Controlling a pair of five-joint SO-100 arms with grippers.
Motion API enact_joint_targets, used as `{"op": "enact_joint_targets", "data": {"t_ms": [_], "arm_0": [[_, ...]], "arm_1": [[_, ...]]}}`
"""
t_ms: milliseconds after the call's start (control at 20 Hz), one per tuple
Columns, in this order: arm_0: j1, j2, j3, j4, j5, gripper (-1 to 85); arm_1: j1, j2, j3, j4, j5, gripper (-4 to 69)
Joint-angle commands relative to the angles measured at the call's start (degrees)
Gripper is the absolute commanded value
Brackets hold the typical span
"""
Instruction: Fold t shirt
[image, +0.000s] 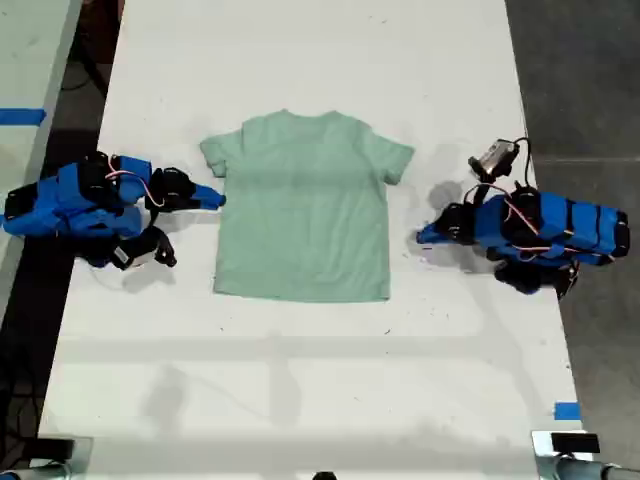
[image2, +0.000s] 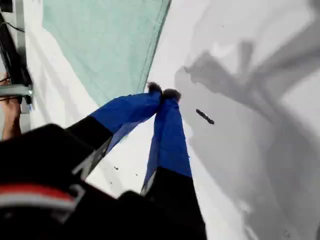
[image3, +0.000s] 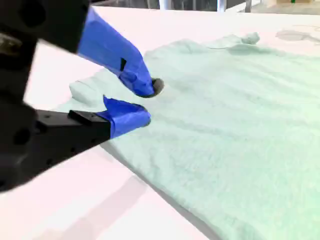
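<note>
The pale mint-green t shirt (image: 305, 215) lies flat in the middle of the white table (image: 300, 380), neck toward the far edge. My second gripper (image: 215, 198), on the blue arm at the exterior view's left, hovers at the shirt's side just below a sleeve. In the second wrist view its jaws (image3: 145, 102) stand a little open over the cloth (image3: 225, 115), with nothing between them. My first gripper (image: 425, 237), on the arm at the exterior view's right, is shut with its tips (image2: 162, 92) touching. It sits over bare table beside the shirt's edge (image2: 100, 45).
A small grey device with a cable (image: 492, 157) lies on the table behind the first arm. Blue tape marks (image: 566, 410) sit near the table's front corner at the exterior view's right. A small dark mark (image2: 205, 116) lies near the first gripper.
</note>
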Motion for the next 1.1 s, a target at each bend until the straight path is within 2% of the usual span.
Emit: {"op": "enact_joint_targets", "data": {"t_ms": [0, 100, 200, 300, 400, 600, 800, 950, 1050], "arm_0": [[-0.6, 0.4, 0.4, 0.1, -0.5, 5.2], [-0.6, 0.4, 0.4, 0.1, -0.5, 5.2], [-0.6, 0.4, 0.4, 0.1, -0.5, 5.2], [-0.6, 0.4, 0.4, 0.1, -0.5, 5.2], [-0.6, 0.4, 0.4, 0.1, -0.5, 5.2], [-0.6, 0.4, 0.4, 0.1, -0.5, 5.2], [-0.6, 0.4, 0.4, 0.1, -0.5, 5.2], [-0.6, 0.4, 0.4, 0.1, -0.5, 5.2], [-0.6, 0.4, 0.4, 0.1, -0.5, 5.2]], "arm_1": [[-1.0, 0.5, 3.3, 0.5, 0.3, 0.9], [-2.8, 0.4, 3.0, -4.6, -2.5, 1.6], [-2.9, -7.6, -6.1, -2.8, -2.5, 7.3], [-0.5, -38.1, -30.3, 3.9, -4.4, 15.2], [4.2, -63.4, -55.5, 10.4, -10.4, 20.3], [18.9, -95.6, -90.8, 18.5, -23.0, 21.8], [35.3, -108.0, -97.8, 14.7, -29.3, 21.8], [41.5, -113.5, -98.5, 12.7, -31.7, 21.6], [43.0, -118.5, -97.2, 8.6, -33.9, 22.0]]}}
